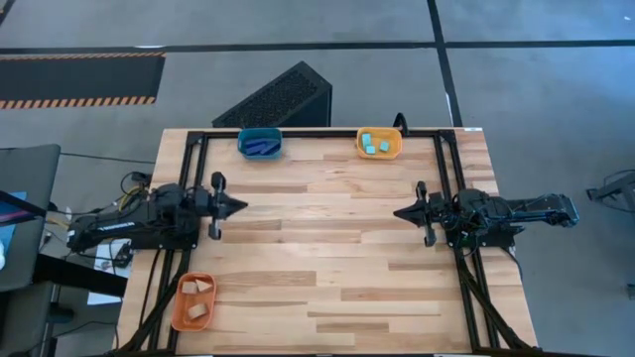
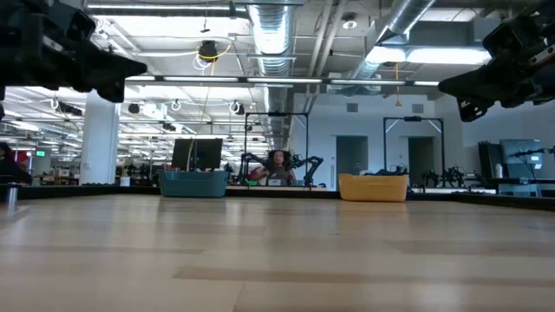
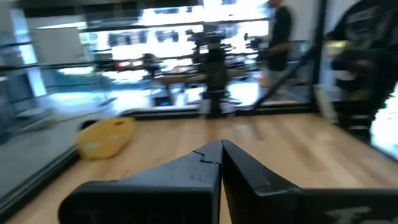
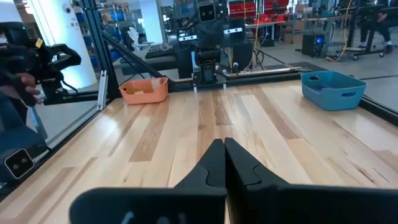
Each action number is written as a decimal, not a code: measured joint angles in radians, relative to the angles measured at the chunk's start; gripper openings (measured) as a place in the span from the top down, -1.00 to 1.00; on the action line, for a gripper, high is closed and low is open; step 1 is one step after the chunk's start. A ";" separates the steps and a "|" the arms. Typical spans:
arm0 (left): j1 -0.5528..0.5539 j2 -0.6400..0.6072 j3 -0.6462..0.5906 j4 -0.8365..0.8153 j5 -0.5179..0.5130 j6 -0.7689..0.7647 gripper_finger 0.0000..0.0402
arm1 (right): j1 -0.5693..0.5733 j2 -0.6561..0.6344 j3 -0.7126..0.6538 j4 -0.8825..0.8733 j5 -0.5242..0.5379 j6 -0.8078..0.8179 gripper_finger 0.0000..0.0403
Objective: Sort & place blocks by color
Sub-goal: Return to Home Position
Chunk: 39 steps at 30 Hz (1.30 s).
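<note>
Your bench (image 1: 327, 248) holds three trays. In the blue tray (image 1: 241, 145) at the far edge, left of centre, the dark blue blocks (image 1: 262, 148) lie with their long axes roughly along that edge. The light blue blocks (image 1: 374, 145) sit in the yellow tray (image 1: 395, 151) at the far edge, right of centre. The tan blocks (image 1: 196, 299) sit in the orange tray (image 1: 177, 315) at the near left corner. Your left pincer (image 1: 241, 207) hangs over the bench's left side, closed and empty, pointing inward. Your right pincer (image 1: 398, 211) faces it from the right side, fingers together.
</note>
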 joint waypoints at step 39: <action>-0.150 -0.002 0.037 -0.130 -0.264 -0.109 1.00 | 0.000 0.000 -0.001 0.000 0.000 0.000 0.96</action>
